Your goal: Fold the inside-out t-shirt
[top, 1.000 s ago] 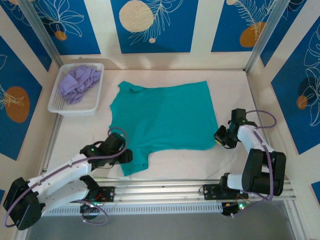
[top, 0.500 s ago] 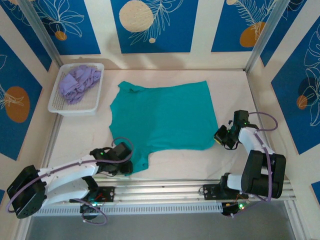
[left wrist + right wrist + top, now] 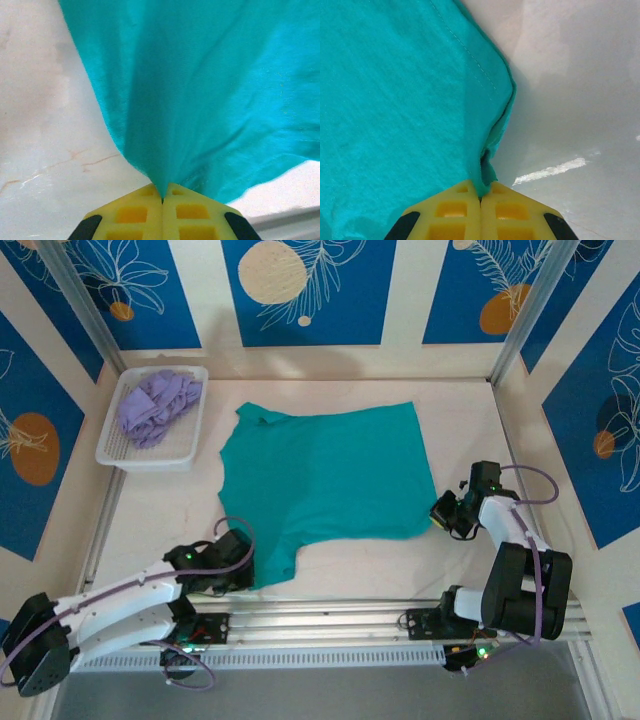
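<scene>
Note the teal t-shirt [image 3: 325, 475] spread flat on the counter [image 3: 150, 515]. The left hand [image 3: 162, 200] is clamped on the near sleeve edge. The right hand [image 3: 480, 199] is clamped on the near hem corner, fabric bunched between its fingers.

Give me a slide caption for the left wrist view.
The left gripper shut on the t-shirt, teal fabric fanning out over the table.
</scene>
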Motion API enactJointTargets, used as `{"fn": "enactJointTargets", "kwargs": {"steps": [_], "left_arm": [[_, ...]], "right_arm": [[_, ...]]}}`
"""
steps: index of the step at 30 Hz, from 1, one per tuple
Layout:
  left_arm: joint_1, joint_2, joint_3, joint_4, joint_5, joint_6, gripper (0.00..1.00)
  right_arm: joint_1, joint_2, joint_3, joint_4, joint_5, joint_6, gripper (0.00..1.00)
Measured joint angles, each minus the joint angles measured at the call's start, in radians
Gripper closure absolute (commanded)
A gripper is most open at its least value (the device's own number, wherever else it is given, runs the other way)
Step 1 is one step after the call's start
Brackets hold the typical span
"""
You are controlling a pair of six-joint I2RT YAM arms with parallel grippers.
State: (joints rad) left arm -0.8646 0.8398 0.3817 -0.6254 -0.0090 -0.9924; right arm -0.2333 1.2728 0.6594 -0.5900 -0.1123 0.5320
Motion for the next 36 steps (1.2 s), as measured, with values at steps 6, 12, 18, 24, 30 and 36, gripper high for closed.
{"fn": "enactJointTargets", "kwargs": {"steps": [6, 12, 18, 24, 30, 36], "left_arm": [[0.252, -0.114, 0.072, -0.038, 0.08, 0.095, 1.0], [0.478, -0.047, 0.206, -0.012, 0.176, 0.235, 1.0], [0.596, 0.107, 0.264, 0.082, 0.273, 0.298, 1.0], [0.663, 0.226, 0.343, 0.179, 0.324, 0.327, 1.0], [0.693, 0.284, 0.399, 0.23, 0.342, 0.354, 1.0], [0.724, 0.323, 0.402, 0.248, 0.342, 0.369, 1.0]], "right_arm": [[-0.016, -0.031, 0.001, 0.004, -0.021, -0.002, 0.96], [-0.027, -0.036, 0.044, 0.021, -0.062, -0.002, 0.95], [-0.028, 0.035, 0.132, 0.076, -0.104, 0.001, 0.93], [-0.005, 0.137, 0.189, 0.108, -0.108, 0.003, 0.93], [0.025, 0.199, 0.246, 0.124, -0.095, 0.003, 0.92], [0.049, 0.247, 0.29, 0.132, -0.074, 0.003, 0.92]]}}
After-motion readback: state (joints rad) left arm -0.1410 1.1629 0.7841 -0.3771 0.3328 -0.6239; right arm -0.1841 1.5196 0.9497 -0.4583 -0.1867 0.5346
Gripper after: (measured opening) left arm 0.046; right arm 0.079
